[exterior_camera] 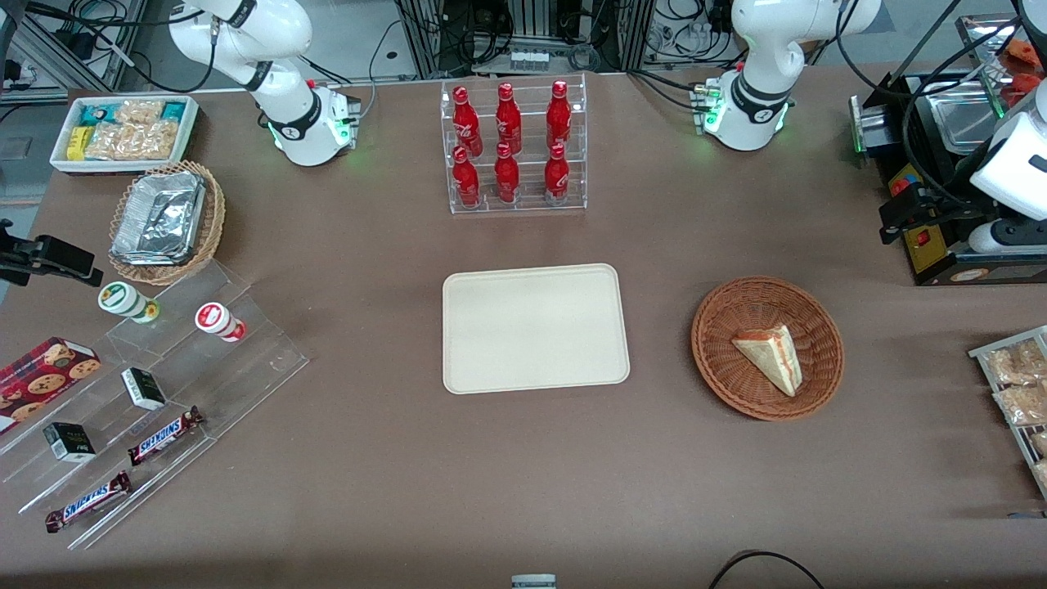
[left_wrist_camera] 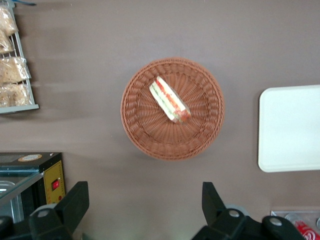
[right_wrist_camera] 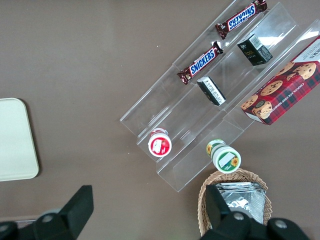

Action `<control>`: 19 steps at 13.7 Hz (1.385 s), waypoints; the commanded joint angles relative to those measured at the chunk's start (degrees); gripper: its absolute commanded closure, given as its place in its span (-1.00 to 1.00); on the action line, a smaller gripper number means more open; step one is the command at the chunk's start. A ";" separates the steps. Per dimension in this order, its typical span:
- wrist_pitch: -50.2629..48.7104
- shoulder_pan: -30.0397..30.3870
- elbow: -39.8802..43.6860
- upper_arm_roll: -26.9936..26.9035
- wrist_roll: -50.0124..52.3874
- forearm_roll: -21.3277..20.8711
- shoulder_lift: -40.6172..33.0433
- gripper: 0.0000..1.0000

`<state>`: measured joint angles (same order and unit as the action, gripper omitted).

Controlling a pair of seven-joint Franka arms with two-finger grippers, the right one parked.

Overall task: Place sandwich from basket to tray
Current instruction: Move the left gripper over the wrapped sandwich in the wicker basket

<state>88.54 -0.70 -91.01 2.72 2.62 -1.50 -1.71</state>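
Note:
The sandwich (exterior_camera: pixel 773 356) (left_wrist_camera: pixel 170 99), a pale wedge with red and green filling, lies in the round reddish-brown basket (exterior_camera: pixel 712 352) (left_wrist_camera: pixel 135 115). The cream tray (exterior_camera: pixel 536 327) (left_wrist_camera: pixel 290 127) lies flat beside the basket, toward the parked arm's end, with nothing on it. My gripper (exterior_camera: pixel 904 213) (left_wrist_camera: pixel 145 200) hangs high over the table, farther from the front camera than the basket and toward the working arm's end. It is open, its fingers (left_wrist_camera: pixel 212 200) spread wide with nothing between them, and it is well apart from the sandwich.
A clear rack of red bottles (exterior_camera: pixel 515 147) stands farther from the front camera than the tray. A black machine (exterior_camera: pixel 941 245) sits by my gripper. A wire rack of snack packets (exterior_camera: pixel 1018 384) (left_wrist_camera: pixel 12 60) stands at the working arm's end. Acrylic shelves of snacks (exterior_camera: pixel 164 393) fill the parked arm's end.

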 commanded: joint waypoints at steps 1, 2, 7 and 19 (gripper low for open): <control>-2.49 0.97 1.62 0.71 -1.48 0.62 -0.05 -1.00; -2.40 0.97 1.71 0.71 -1.48 0.62 0.04 -1.00; -1.71 0.97 -0.12 0.71 0.01 0.62 2.85 -1.00; 41.15 0.70 -32.89 1.67 36.38 0.27 2.94 -1.00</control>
<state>123.68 -0.57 -118.00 3.04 33.66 -1.35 3.31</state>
